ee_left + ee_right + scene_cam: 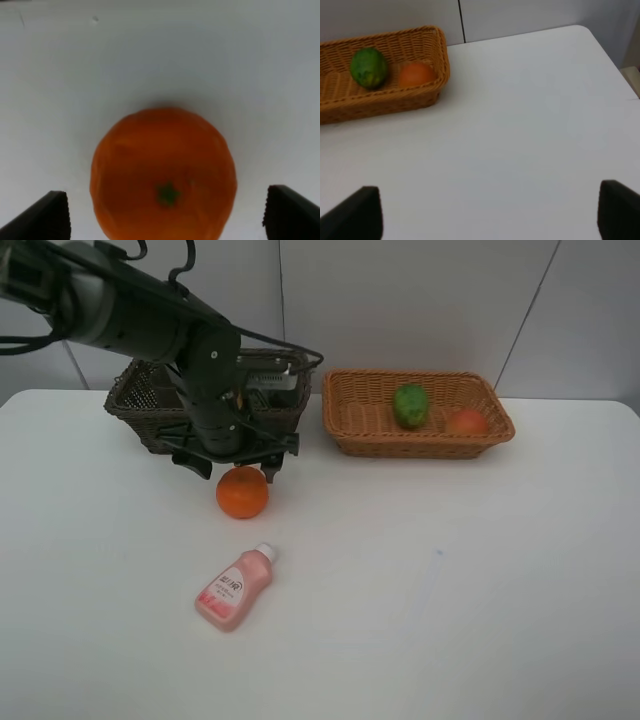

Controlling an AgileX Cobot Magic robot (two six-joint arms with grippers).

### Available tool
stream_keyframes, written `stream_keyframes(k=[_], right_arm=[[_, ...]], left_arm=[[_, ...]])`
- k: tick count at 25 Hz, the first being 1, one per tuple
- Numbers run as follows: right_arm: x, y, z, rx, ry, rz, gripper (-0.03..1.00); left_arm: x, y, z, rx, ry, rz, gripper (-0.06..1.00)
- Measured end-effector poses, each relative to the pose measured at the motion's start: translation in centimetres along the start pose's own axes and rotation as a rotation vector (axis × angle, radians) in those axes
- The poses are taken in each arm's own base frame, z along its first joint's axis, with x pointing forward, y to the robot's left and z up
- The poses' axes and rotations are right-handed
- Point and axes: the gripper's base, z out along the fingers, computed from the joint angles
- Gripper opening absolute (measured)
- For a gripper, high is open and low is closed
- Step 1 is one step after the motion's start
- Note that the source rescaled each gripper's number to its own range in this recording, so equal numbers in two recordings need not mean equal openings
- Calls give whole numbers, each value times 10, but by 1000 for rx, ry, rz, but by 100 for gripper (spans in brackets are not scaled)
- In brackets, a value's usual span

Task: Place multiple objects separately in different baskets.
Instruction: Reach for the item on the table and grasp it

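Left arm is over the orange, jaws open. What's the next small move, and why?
Probably lower the left gripper a little, then close on the orange. In the wrist view its fingers stand wide open on either side of the fruit without touching it. The orange sits on the table, roughly centred between them. The tips are not yet low enough for a grip.

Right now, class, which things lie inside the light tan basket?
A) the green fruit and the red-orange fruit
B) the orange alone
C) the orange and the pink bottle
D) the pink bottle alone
A: the green fruit and the red-orange fruit sit in the light tan basket, while the orange and the pink bottle lie out on the table.
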Motion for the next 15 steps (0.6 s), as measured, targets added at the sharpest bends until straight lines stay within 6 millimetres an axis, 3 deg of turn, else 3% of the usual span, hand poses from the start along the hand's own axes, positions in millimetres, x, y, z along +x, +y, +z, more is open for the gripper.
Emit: stream_keyframes(k=[15], right_arm=[[0,0,0,0,0,0,87]], left_arm=[[-7,6,1,19,-35,31,100]])
